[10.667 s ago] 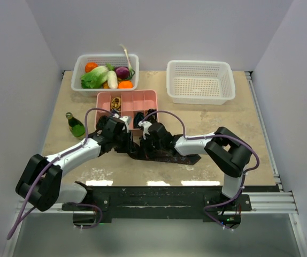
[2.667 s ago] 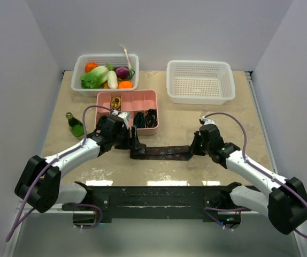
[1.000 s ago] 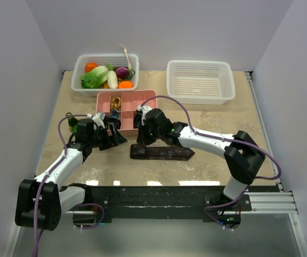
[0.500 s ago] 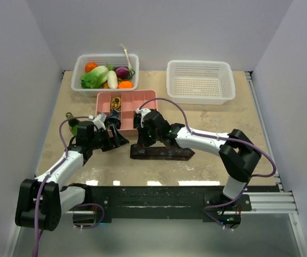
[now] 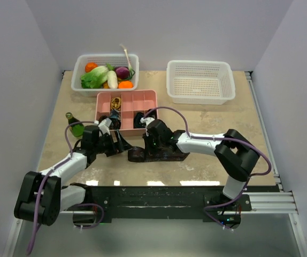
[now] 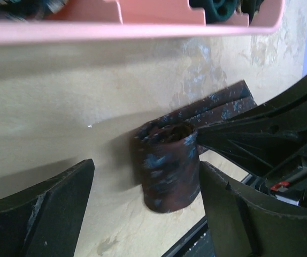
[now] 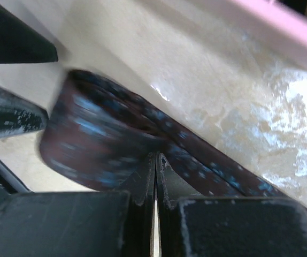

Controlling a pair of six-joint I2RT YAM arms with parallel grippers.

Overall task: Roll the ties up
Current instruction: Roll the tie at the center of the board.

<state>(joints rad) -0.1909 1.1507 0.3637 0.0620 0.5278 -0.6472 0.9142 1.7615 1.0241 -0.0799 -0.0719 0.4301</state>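
Tie [image 5: 164,154] lies flat on tabletop [image 5: 223,128], just in front of pink tray [image 5: 153,95]. Long axis runs L–R in top view, approx parallel to tray's near wall. L end is rolled into a short fat coil [image 6: 168,167]. Flat tail runs off to the R, partly under R arm. Coil's own axis lies across the tie, pointing toward tray, and its open mouth faces tray in L wrist view. Coil looks loose and a bit squashed, not tight.

R claw [image 7: 156,160]: fingers fully together, tips down where coil meets flat tail, touching fabric. Can't tell if a layer is pinched betw. them or only pressed.

L claw [image 5: 122,144]: wide open, nothing in it. It sits low, just L of coil. Fingers [image 6: 41,211] stand either side of coil's line, and coil is straight ahead in the gap. No contact seen.

Key relation: coil axis is at right angles to L claw's closing direction, so closing would squeeze it across its round, not end to end. L claw is the free one near the coil; R is already on it.

Judgement: early in the roll, most of the length is unrolled. Next prob. L takes the coil and turns it R-ward along the tail. Risk: loose coil springs open if R lets go first.

Dark coils [image 6: 216,6] in tray are prob. finished ties.
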